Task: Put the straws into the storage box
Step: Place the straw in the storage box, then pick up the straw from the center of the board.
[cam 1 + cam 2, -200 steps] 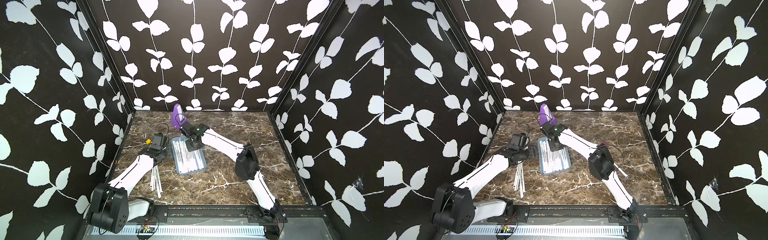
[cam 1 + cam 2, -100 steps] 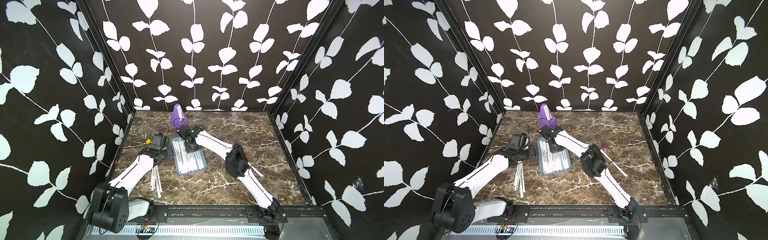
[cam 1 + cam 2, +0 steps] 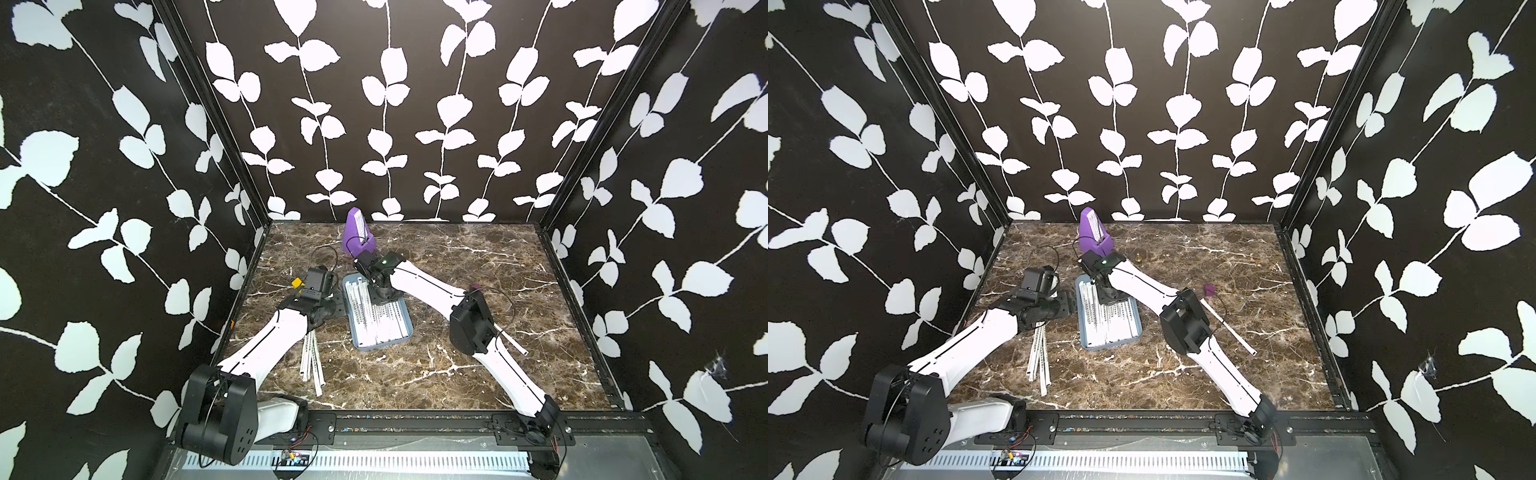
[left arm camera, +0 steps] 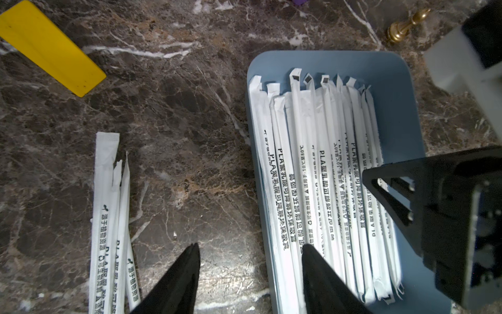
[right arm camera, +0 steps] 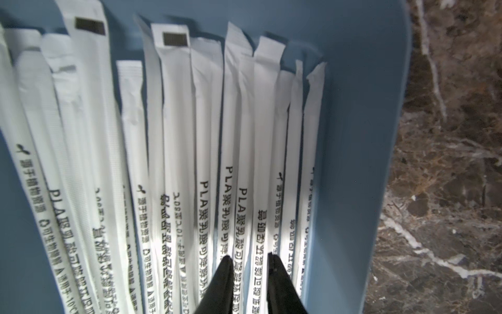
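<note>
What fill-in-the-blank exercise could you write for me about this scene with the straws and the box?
1. The storage box is light ___.
2. The metronome behind it is ___.
3. Several loose straws lie outside it on the ___.
4. The left tool is wide ___.
Missing words: blue; purple; table; open.

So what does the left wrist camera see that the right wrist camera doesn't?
Left wrist only: a flat yellow wedge-shaped piece, a small brass pawn-shaped piece, a few loose white paper-wrapped straws lying on the brown marble table beside the light blue plastic storage box, and the left gripper, open. Both: the right gripper, its black tips slightly apart over the boxed straws, that box, packed with printed white straws, and the marble table.
</note>
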